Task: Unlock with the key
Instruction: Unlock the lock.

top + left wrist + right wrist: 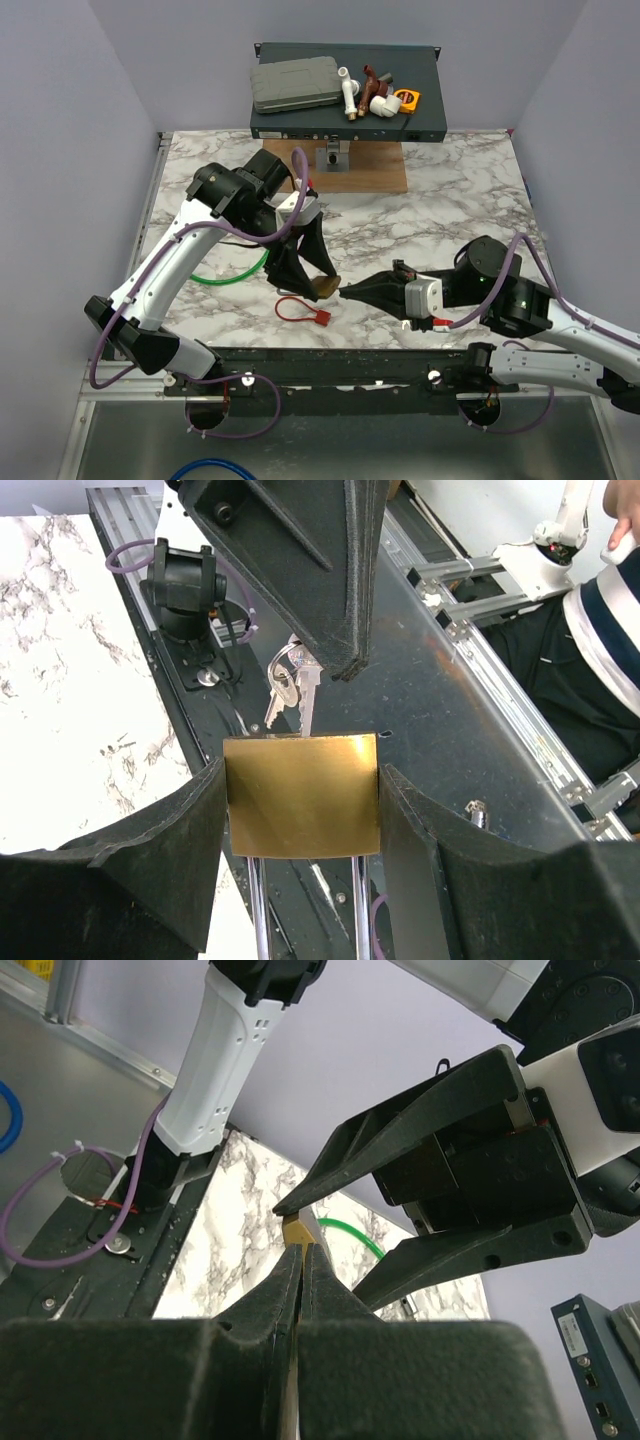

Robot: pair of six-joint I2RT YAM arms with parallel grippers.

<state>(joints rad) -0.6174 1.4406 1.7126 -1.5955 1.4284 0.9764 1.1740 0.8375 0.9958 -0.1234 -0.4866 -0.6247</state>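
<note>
**Left claw [300,780] is hugging the gold lock [300,815]**

Left claw is squeezing the lock between its two black pads [150,870]. One pad is pressing on each side, so the lock is sitting tight in the middle. The lock's two shiny bars [258,910] are pointing back toward the wrist. Its flat end is facing out to the other arm.

Seen from above, the left arm is reaching down and holding the lock up in the air. It is hanging over the near part of the white stone table [450,200].

The right claw [347,291] is coming in from the side with its fingers pinched all the way shut. Its thin tip is sitting right at the lock. A little bunch of keys [293,685] is hanging at that tip. One key is pointing straight at the flat end of the lock and is touching it (I cannot tell if the shut fingers are really pinching that key).

A red loop [298,309] is lying on the table just under the two claws. A green cord [235,277] is curling beside the left arm.
</note>
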